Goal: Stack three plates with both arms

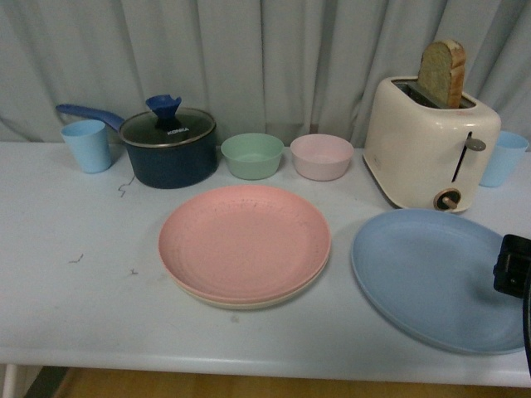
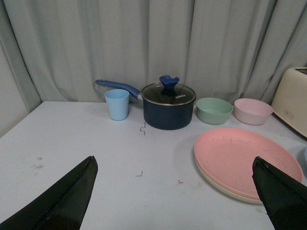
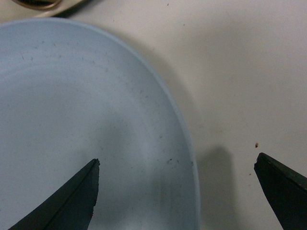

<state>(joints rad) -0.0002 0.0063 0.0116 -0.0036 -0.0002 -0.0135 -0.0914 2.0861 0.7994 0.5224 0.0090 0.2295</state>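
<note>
The pink plate (image 1: pixel 244 240) lies on top of the beige speckled plate (image 1: pixel 249 300), of which only the rim shows, at the table's middle. The blue plate (image 1: pixel 436 278) lies alone on the table to their right, in front of the toaster. My right gripper (image 3: pixel 177 159) is open and empty, low over the blue plate's (image 3: pixel 72 120) rim, with one finger over the plate and one over the table. Part of the right arm (image 1: pixel 513 265) shows at the front view's right edge. My left gripper (image 2: pixel 173 160) is open and empty above the table, left of the pink plate (image 2: pixel 244 158).
Along the back stand a light blue cup (image 1: pixel 86 145), a dark blue lidded saucepan (image 1: pixel 168 145), a green bowl (image 1: pixel 252 155), a pink bowl (image 1: pixel 322 156), a cream toaster (image 1: pixel 430 145) holding bread (image 1: pixel 441 73), and a second blue cup (image 1: pixel 503 157). A curtain hangs behind.
</note>
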